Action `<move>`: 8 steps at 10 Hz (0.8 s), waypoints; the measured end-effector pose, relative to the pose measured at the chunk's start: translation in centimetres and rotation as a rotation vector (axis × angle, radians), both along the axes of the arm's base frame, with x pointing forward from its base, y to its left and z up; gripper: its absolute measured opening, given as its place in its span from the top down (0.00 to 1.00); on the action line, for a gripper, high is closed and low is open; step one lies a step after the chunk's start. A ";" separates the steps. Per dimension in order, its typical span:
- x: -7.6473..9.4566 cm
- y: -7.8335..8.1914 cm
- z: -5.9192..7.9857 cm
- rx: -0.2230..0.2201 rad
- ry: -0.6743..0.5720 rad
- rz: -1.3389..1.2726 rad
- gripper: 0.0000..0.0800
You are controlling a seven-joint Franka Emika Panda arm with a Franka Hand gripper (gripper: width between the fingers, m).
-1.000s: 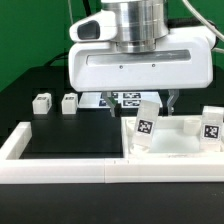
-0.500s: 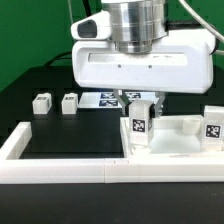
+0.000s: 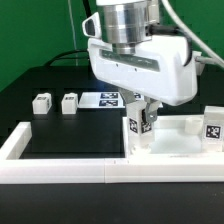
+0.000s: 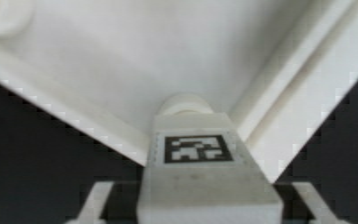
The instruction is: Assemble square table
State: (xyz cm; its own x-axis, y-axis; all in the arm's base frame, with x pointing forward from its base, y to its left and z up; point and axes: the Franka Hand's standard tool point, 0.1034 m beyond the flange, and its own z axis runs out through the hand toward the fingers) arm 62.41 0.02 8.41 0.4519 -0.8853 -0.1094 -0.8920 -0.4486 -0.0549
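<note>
The square table top point(image 3: 182, 143) is a white tray with a raised rim, lying at the exterior view's right. My gripper point(image 3: 141, 122) is over its near left corner and shut on a white leg point(image 3: 133, 128) with a black-and-white tag. In the wrist view the leg point(image 4: 197, 148) fills the space between my two fingers point(image 4: 108, 203), with the table top point(image 4: 123, 55) spread beyond it. The leg's lower end is at the tray, but contact is hidden. Another tagged leg point(image 3: 211, 126) stands at the tray's right side.
Two small white leg blocks point(image 3: 41, 102) point(image 3: 69, 102) sit on the black mat at the left. The marker board point(image 3: 106, 99) lies behind my gripper. A long white border rail point(image 3: 60, 172) runs along the front and left of the mat.
My jaws have shut on the tagged leg. The hand has since turned in place, turning the leg with it.
</note>
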 end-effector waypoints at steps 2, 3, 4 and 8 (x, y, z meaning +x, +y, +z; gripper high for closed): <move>0.2 0.4 0.0 0.028 0.013 -0.249 0.64; 0.2 0.4 0.0 0.029 0.017 -0.281 0.64; 0.2 0.4 0.0 0.029 0.021 -0.311 0.63; 0.2 0.8 -0.1 -0.053 -0.014 0.138 0.24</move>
State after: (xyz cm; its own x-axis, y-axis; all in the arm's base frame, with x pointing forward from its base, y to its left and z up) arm 62.56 0.79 8.34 0.5707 -0.8192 -0.0563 -0.8212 -0.5693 -0.0401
